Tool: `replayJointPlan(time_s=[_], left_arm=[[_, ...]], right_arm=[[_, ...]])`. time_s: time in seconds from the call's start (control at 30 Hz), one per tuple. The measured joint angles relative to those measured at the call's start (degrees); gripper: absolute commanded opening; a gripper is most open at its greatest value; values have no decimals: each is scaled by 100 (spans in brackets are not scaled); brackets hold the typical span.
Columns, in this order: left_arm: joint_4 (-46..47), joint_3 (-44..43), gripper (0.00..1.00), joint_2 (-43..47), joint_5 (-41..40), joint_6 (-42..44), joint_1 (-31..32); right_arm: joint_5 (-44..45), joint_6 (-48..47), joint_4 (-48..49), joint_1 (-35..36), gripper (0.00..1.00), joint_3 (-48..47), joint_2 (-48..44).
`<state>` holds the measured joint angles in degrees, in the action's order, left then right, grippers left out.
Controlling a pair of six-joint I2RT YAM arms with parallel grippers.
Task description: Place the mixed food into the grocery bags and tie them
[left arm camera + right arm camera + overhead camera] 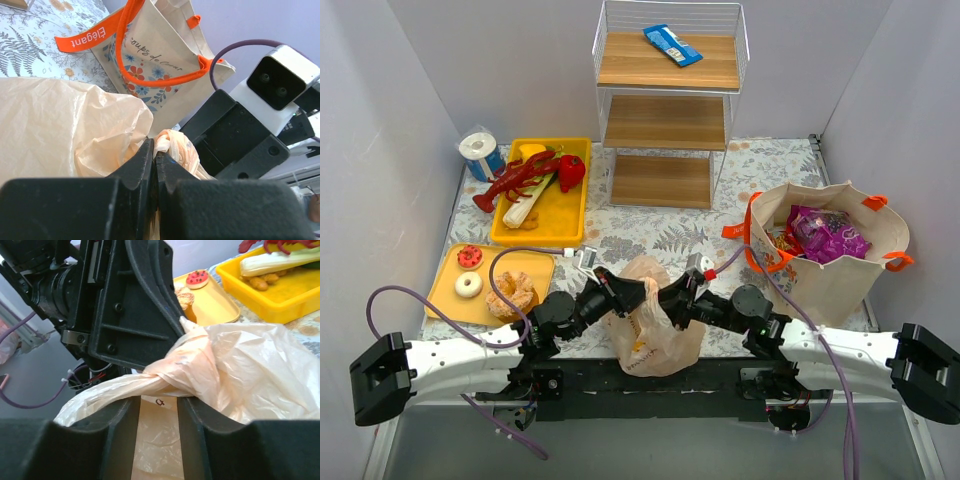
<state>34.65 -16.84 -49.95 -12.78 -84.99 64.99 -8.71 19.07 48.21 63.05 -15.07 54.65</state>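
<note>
The thin peach plastic bag (655, 335) stands at the table's near edge between both arms, its handles twisted into a knot (175, 372). My left gripper (154, 152) is shut on a twisted strand of that bag (177, 147), just left of the knot. My right gripper (159, 402) is open, its two fingers apart under the knotted strand, which lies across their tips. In the top view the two grippers (625, 295) (678, 300) meet over the bag's top. The beige tote (840, 285) with orange handles stands to the right, holding a purple snack packet (828, 236).
A yellow bin (575, 215) with a red toy lobster and a leek sits at the back left, with a flat yellow tray (535, 265) of doughnuts in front of it. A white paper roll (480, 152) stands beside the bin. A wire shelf (668, 120) holds a blue packet (672, 44).
</note>
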Motion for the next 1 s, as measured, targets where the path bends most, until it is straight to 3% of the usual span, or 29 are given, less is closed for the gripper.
replayJointPlan(time_s=[0.13,0.27,0.37,0.43,0.5,0.73,0.77,0.83,1.0], left_arm=[[-2,0,0,52,-31,-205,37],[-61,0,0,127,-31,-337,48],[-293,-7,3,273,-37,-348,50],[-573,-68,16,391,-59,-284,55],[-979,-227,17,560,-85,-140,72],[-2111,-949,44,1043,-52,544,116],[-2256,-1078,52,1038,-2,667,114],[-2535,-1300,60,977,109,866,116],[-3375,-1821,54,789,122,1078,118]], right_arm=[[323,-101,39,9,14,103,-160],[540,-153,7,13,1,144,-313],[601,-149,-142,20,1,144,-442],[651,-118,-315,20,1,144,-575],[728,-74,-494,17,1,144,-774],[857,118,-1102,-2,1,142,-1427],[855,155,-1172,-2,1,146,-1473],[855,195,-1241,-2,1,166,-1537],[855,267,-1408,-2,1,186,-1604]])
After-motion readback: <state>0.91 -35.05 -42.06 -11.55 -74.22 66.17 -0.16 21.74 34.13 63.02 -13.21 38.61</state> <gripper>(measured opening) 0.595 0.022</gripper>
